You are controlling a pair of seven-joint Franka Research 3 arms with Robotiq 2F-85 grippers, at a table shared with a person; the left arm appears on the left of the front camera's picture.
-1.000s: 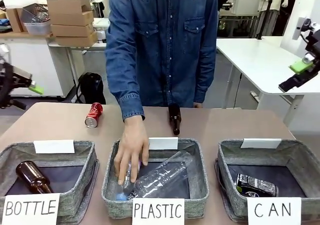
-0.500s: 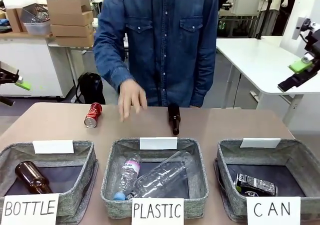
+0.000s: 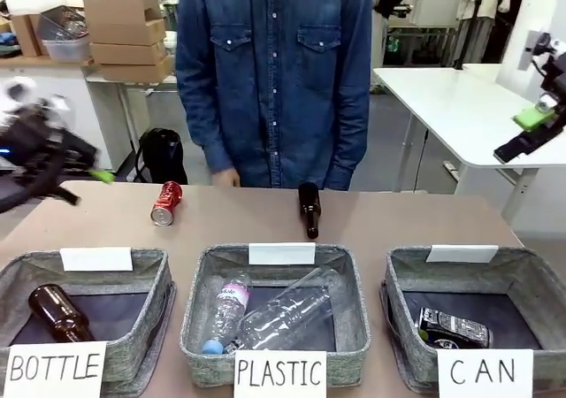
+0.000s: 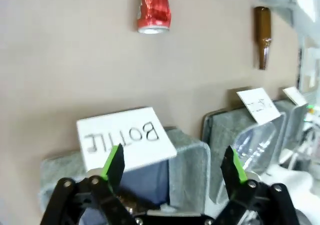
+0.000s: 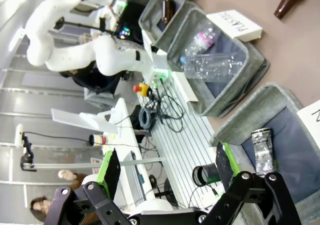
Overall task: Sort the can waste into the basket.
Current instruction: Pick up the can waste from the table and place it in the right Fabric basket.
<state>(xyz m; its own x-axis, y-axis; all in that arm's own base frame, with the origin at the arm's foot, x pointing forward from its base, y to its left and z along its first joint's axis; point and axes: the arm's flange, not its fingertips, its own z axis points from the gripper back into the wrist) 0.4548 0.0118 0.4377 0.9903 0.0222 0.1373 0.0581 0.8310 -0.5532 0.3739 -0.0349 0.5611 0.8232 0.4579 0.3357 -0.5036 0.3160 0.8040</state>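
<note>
A red can (image 3: 165,203) lies on its side on the table's far left, in front of the person; it also shows as the red can (image 4: 154,10) at the top of the left wrist view. A dark can (image 3: 453,327) lies inside the grey basket signed "CAN" (image 3: 402,274) at the right, seen again as the dark can (image 5: 261,147) in that basket (image 5: 235,127). My left gripper (image 3: 86,186) is blurred at the left edge, above the table, and its view shows the left gripper (image 4: 173,164) open and empty. My right gripper (image 3: 526,133) hangs high at the far right, and the right gripper (image 5: 166,166) is open and empty.
A brown bottle (image 3: 309,210) lies at the table's far middle. The "BOTTLE" basket (image 3: 155,279) holds a brown bottle (image 3: 57,314). Clear plastic bottles (image 3: 279,314) lie in the "PLASTIC" basket (image 3: 196,283). The person (image 3: 274,71) stands at the far edge.
The person's hand has left the PLASTIC basket and drawn back to their side. My left arm has swung in from the left edge, blurred with motion. The right arm is still.
</note>
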